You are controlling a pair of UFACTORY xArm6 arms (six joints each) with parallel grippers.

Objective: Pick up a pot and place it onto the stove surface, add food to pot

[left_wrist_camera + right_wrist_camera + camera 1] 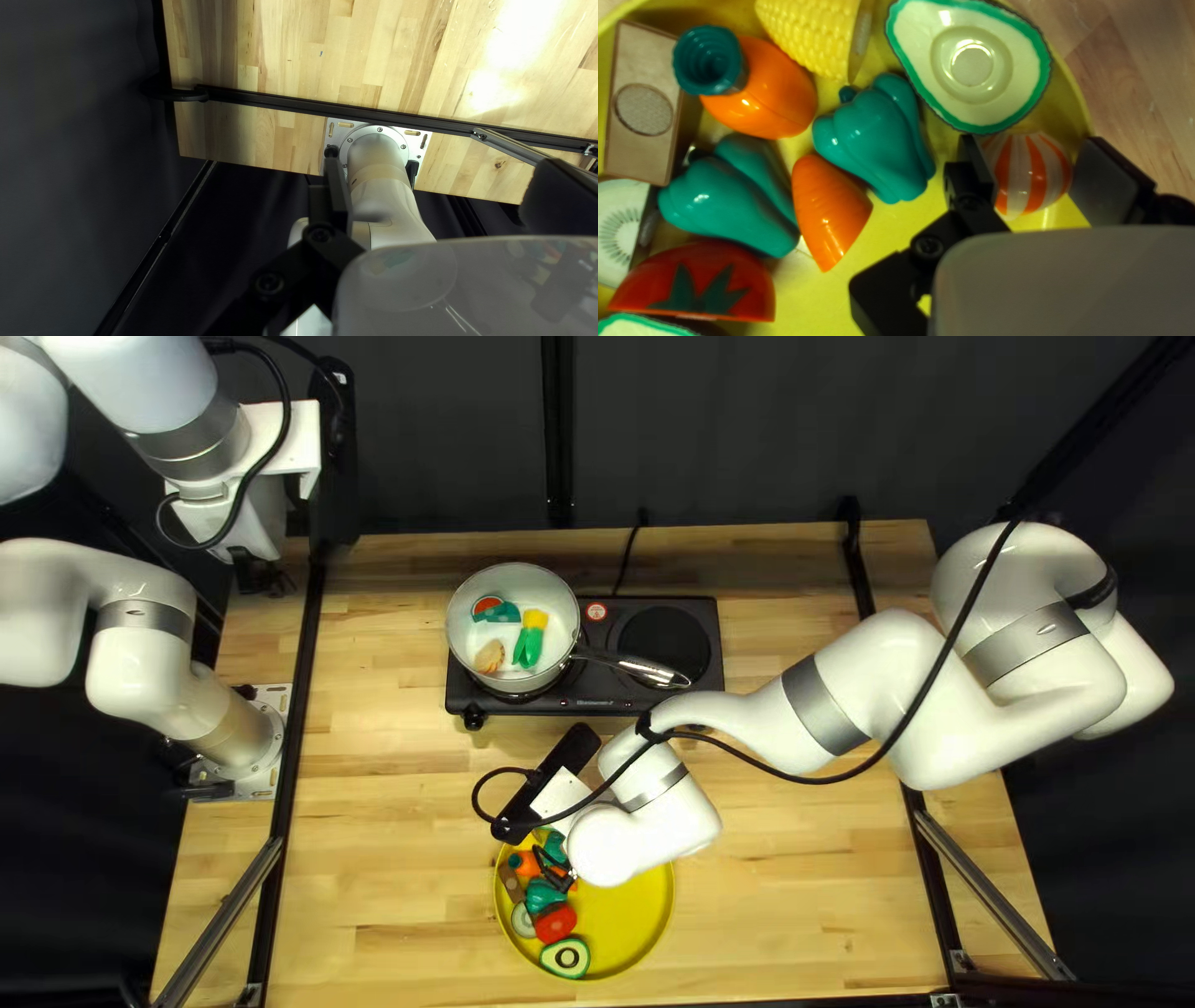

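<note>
When checked for the pot (560, 617), shows it upright over the burner at the left of the electric stove (585, 706) in the top left view, with corn (530, 637) and a tan shell-shaped piece (489, 657) among the toy food inside. Judge the step in hand as adding more food. In the right gripper (1033, 155), find a smooth orange-and-white striped piece (1028, 173) pinched between both fingers, at the yellow plate (629, 915); cannot tell clearance from the plate. Note slip as the foremost risk: glossy, curved sides with little for flat pads to bite on. Expect possible dragging of the avocado half (971, 65), just beside one finger, if moved sideways before lifting. Rate the pot handle (629, 667) as the second hazard: points towards the right arm (728, 722) and its cable (797, 777), so open to a knock or a snag on the way up, with tilting or shifting of the pot as the likely result. Beware an off-centre or high release, liable to bounce the piece off the rim onto the stove. Record the left gripper (439, 167) as spread wide, gripping nothing, well apart from the pot; see little danger there unless brought in during the transfer.
</note>
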